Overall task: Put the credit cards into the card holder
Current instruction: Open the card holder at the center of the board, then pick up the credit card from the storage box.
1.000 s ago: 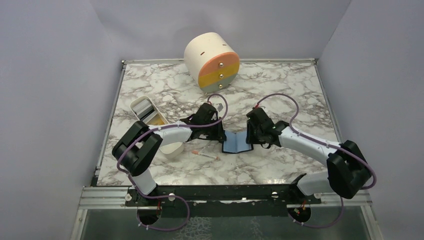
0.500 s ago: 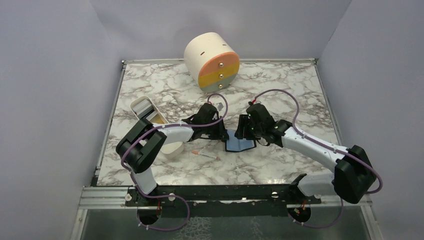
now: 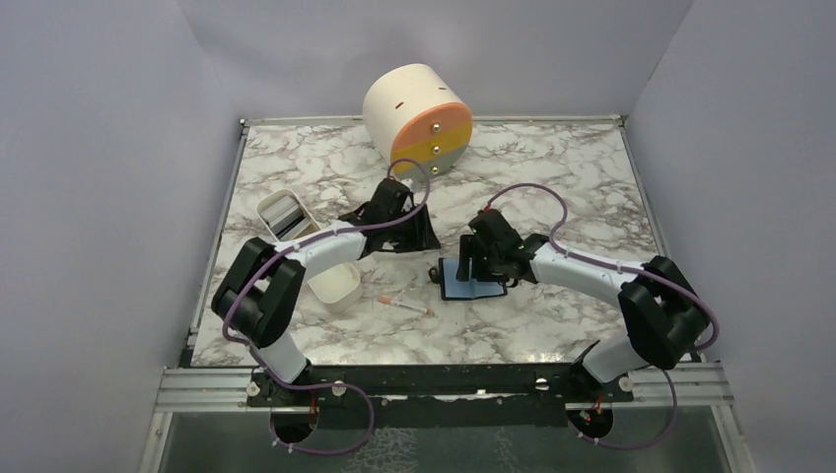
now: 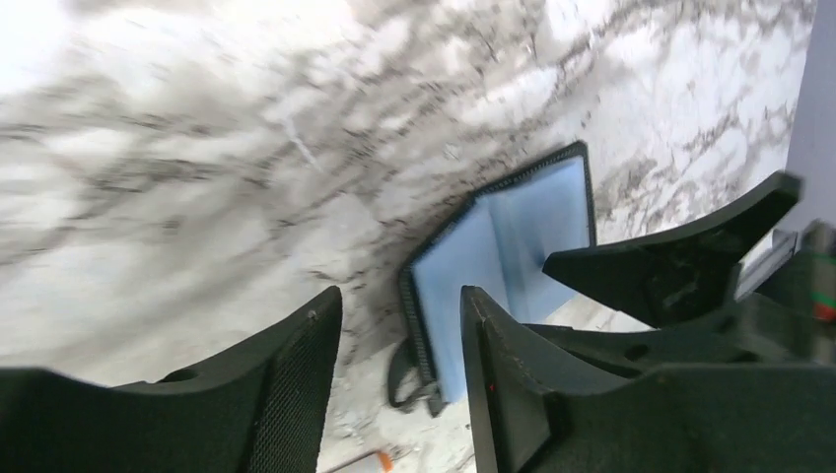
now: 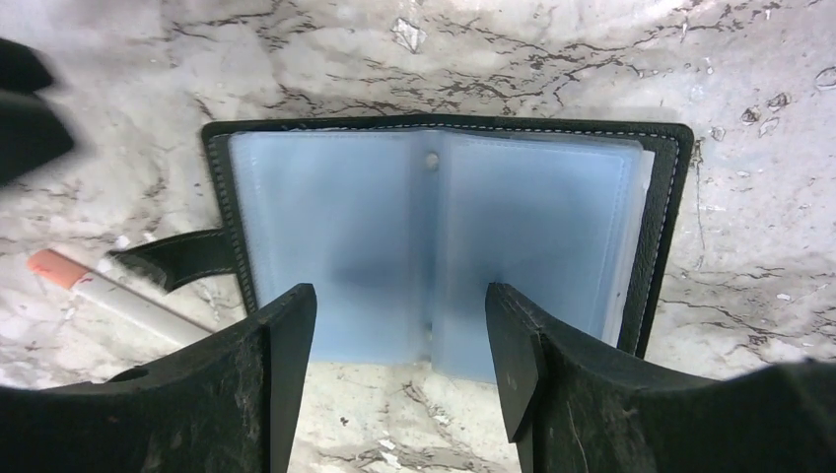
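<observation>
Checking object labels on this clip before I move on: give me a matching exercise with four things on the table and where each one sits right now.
Things:
1. card holder
2. round drawer box
3. thin stick
4. white tray

Places:
A. at the far edge of the table
B. partly under the left arm, on the table's left side
C. spread open under the right gripper
D. lying flat between the tray and the card holder

Pairs: 1-C, 2-A, 3-D, 4-B
</observation>
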Controlling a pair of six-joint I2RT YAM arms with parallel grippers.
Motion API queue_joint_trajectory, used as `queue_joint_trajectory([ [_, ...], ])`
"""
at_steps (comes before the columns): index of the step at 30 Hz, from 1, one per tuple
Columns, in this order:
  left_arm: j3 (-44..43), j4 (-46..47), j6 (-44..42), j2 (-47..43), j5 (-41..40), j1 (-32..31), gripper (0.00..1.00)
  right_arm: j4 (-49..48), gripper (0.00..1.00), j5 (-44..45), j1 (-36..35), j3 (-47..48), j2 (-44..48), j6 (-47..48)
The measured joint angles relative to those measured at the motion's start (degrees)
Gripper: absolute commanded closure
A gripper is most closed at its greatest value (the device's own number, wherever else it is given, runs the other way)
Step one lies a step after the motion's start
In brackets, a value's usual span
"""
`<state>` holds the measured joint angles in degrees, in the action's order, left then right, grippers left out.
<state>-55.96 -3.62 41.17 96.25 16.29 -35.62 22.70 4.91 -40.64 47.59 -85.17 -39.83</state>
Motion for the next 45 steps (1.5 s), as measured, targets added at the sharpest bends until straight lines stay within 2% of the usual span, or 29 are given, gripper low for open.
queue_joint_trajectory([
  [6,-1.0,-6.6,-5.1,-7.0,-2.4,8.3,0.5,0.1,0.34,0.7,-0.3,0.4,-3.3,0.0],
  [14,-1.6,-14.1,-18.0,-16.3,-5.4,21.5,0.52,0.0,0.34,1.2,-0.7,0.8,-3.6,0.1],
  [17,-1.6,-15.6,-23.6,-18.8,-8.5,24.7,0.51,-0.2,0.34,1.2,-0.7,0.8,-4.0,0.3],
  [21,0.6,-14.2,-31.5,-21.4,-12.8,24.9,0.51,-0.9,0.34,0.9,-0.7,0.8,-4.2,1.0],
  [26,7.3,-9.6,-41.5,-25.7,-16.7,25.2,0.42,-1.9,0.33,0.7,-0.7,1.1,-4.9,2.0],
  [33,7.1,-9.4,-50.5,-25.7,-23.7,25.3,0.32,-2.9,0.33,-0.5,-0.7,1.8,-5.9,4.1],
  [37,7.1,-11.3,-53.6,-25.7,-27.3,26.3,0.36,-3.3,0.33,-1.6,-0.7,1.8,-6.0,5.3],
  [45,6.9,-15.1,-60.7,-25.7,-29.5,28.1,0.32,-6.4,0.33,-3.5,-0.7,1.5,-6.1,7.2],
])
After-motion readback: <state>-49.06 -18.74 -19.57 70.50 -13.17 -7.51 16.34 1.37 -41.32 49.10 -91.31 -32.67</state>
